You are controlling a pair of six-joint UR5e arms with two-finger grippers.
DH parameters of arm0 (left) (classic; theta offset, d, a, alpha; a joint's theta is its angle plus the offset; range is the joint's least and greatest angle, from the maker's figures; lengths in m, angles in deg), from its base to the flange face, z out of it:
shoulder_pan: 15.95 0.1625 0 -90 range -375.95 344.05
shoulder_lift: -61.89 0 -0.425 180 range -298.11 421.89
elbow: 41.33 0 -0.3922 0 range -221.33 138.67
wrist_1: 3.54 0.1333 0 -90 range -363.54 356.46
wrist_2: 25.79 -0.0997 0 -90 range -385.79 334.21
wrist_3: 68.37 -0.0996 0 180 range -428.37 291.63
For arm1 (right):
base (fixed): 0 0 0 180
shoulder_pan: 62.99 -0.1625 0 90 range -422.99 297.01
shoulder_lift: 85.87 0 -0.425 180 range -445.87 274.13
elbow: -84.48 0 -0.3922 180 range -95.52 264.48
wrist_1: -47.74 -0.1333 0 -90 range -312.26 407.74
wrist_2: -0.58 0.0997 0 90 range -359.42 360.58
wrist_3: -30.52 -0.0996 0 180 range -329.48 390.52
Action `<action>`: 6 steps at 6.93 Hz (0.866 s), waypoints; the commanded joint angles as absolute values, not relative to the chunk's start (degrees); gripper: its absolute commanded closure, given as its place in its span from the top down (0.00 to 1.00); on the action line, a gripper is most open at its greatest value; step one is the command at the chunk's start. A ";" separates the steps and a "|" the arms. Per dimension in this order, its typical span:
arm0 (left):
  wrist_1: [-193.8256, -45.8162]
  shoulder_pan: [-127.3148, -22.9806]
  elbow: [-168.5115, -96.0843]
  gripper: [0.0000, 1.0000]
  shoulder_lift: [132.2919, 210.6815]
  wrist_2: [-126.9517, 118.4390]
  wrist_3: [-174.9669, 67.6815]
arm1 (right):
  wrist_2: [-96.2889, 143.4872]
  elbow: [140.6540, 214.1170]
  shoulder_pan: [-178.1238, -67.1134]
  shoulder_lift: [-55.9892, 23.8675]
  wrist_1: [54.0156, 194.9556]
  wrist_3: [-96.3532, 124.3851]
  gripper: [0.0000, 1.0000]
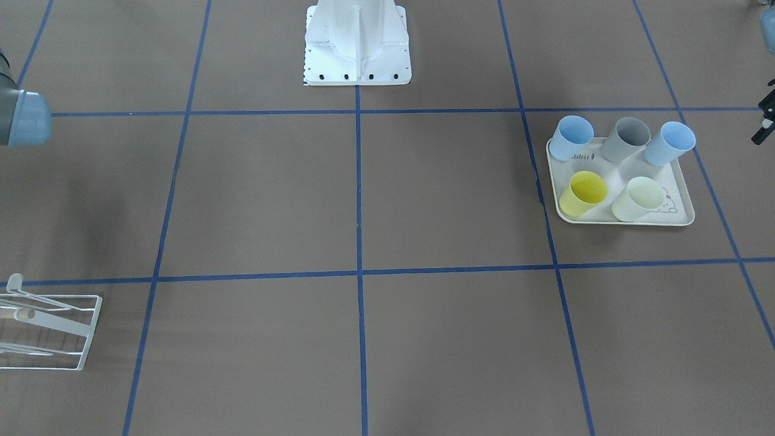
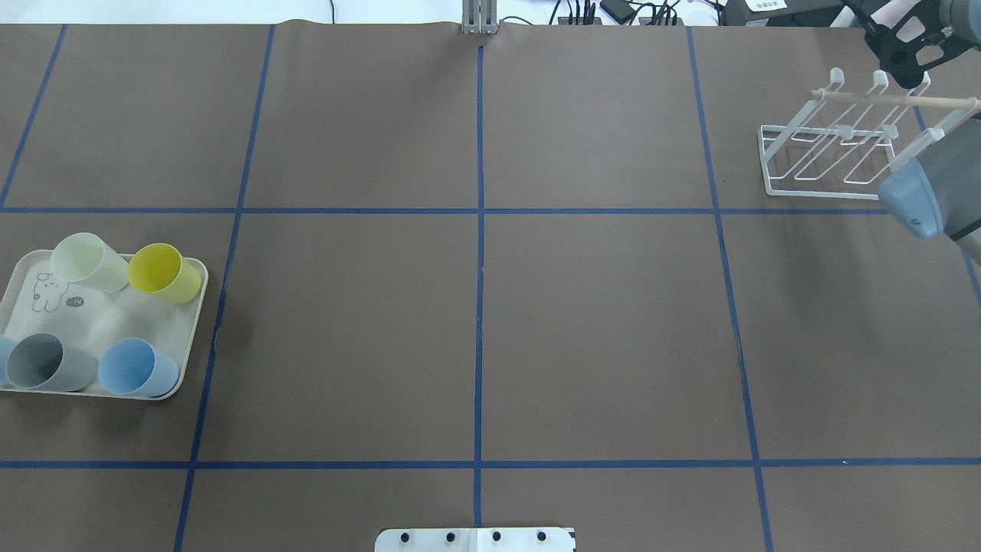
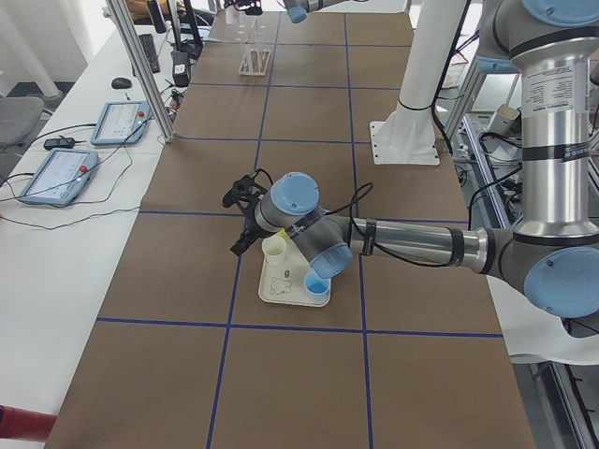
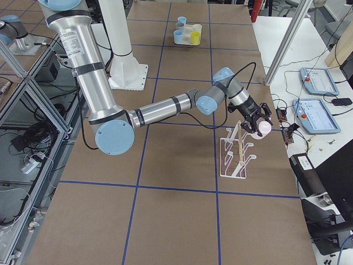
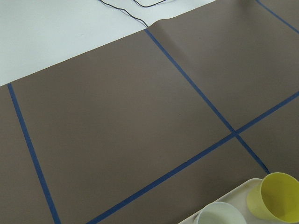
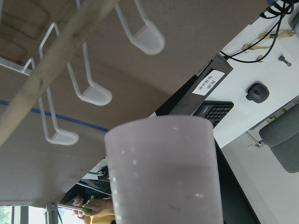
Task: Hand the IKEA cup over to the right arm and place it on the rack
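1 pale cup point(image 6: 163, 172) sits gripped inside right claw point(image 4: 258, 126).

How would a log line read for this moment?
right gripper: holding pale cup by rack | left gripper: near tray, state unclear | placement: not yet done

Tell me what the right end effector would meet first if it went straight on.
Likely nothing near. The right end effector, shut on the cup, points past the rack, whose prongs sit off to one side in the wrist view; beyond lies the edge of the table. Depth is unclear.
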State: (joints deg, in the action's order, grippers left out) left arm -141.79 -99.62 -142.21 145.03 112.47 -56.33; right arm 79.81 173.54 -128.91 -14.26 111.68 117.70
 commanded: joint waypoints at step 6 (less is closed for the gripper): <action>-141.79 -99.54 -142.14 1.00 145.12 112.55 -56.24 | 75.55 171.49 -125.57 -11.86 111.28 116.83 0.00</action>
State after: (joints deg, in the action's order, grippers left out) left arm -141.79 -99.54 -142.14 145.11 112.54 -56.27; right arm 75.81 171.79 -125.87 -12.07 111.31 116.84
